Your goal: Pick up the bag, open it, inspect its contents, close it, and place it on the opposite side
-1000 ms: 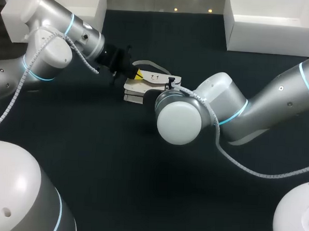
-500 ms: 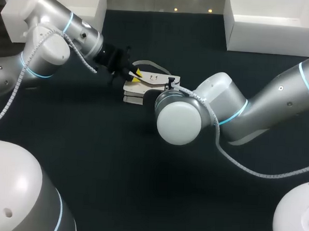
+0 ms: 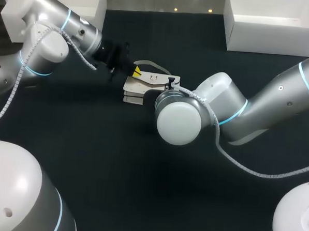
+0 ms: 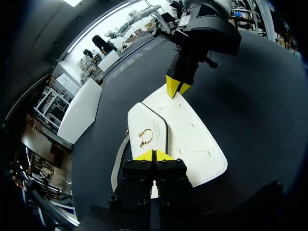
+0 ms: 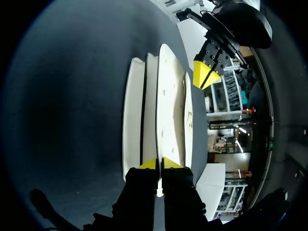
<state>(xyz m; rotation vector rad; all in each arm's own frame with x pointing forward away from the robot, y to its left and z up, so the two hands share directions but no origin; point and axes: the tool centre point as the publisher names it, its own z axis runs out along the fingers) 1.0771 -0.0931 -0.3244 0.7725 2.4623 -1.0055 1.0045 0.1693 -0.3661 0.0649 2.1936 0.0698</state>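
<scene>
Currently the white handbag (image 3: 148,83) lies flat on the dark worktop (image 3: 91,143), about mid-way between the two arms. Flap (image 4: 147,126) is down, and the gold ring clasp (image 4: 145,137) sits flat on the front panel. Strap (image 4: 118,161) arcs along the bag's far long side.

Left gripper (image 3: 136,71): at the left end of the bag, just above its edge. Jaws together, yellow tips meeting, nothing seen between them.

Right gripper (image 4: 176,88): at the opposite end of the bag, tips down at that edge. Jaws together. Whether a thin edge is nipped between them I cannot tell. In the head view this gripper is hidden behind the right arm's wrist (image 3: 179,119).

Judgement: the bag rests on the worktop with the flap shut, unlifted. That fits either the pick-up not yet made or the closing just finished. These views do not settle which.

Next move, in either case, calls for a real hold. One pair of jaws must part, straddle the strap or the end edge of the bag, and close from both sides before any lift. If opening is due, the other gripper needs to get a tip under the flap beside the clasp.
</scene>
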